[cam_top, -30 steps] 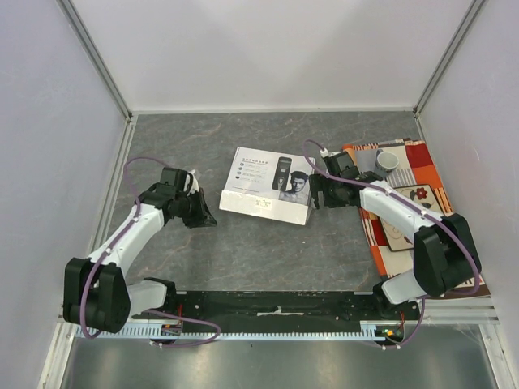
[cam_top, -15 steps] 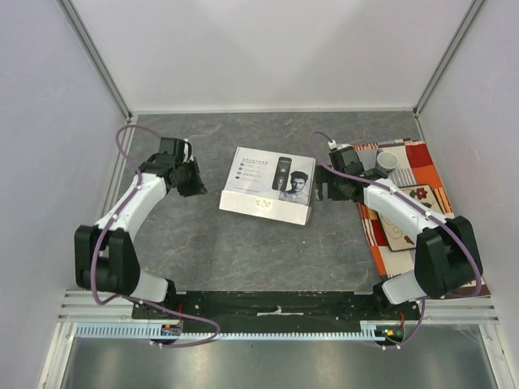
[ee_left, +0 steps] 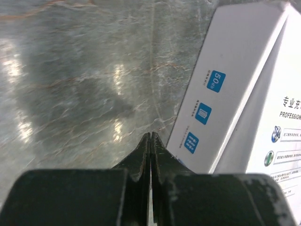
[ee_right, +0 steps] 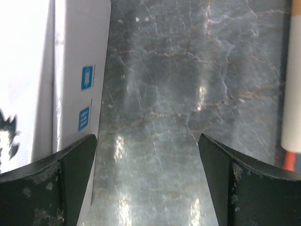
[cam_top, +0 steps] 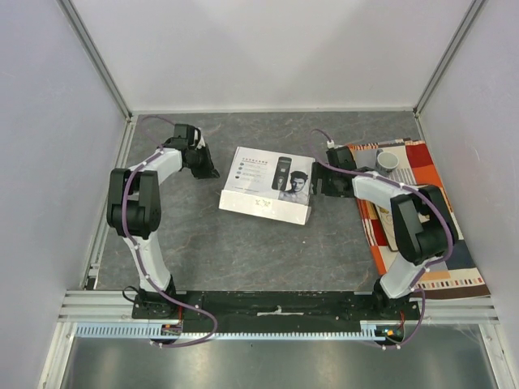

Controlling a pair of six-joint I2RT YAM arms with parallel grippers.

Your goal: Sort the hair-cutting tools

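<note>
Lying shut on the bench, the white box is flanked on both sides: the left tool is pressed together just left of it, and the right tool is spread wide at its right side. No view shows the hair-cutting tools, which are possibly inside.

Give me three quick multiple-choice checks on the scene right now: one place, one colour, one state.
1. The grey cup stands on: A the bare tabletop; B the patterned mat; C the front rail.
2. The small squares printed on the white box's side are: A red; B green; C blue.
3. The left claw is: A shut, empty; B wide open; C shut on a cord.
Answers: B, the cup sits on the mat's far end; C, both wrist views show blue squares; A, its jaws meet with nothing between.
</note>
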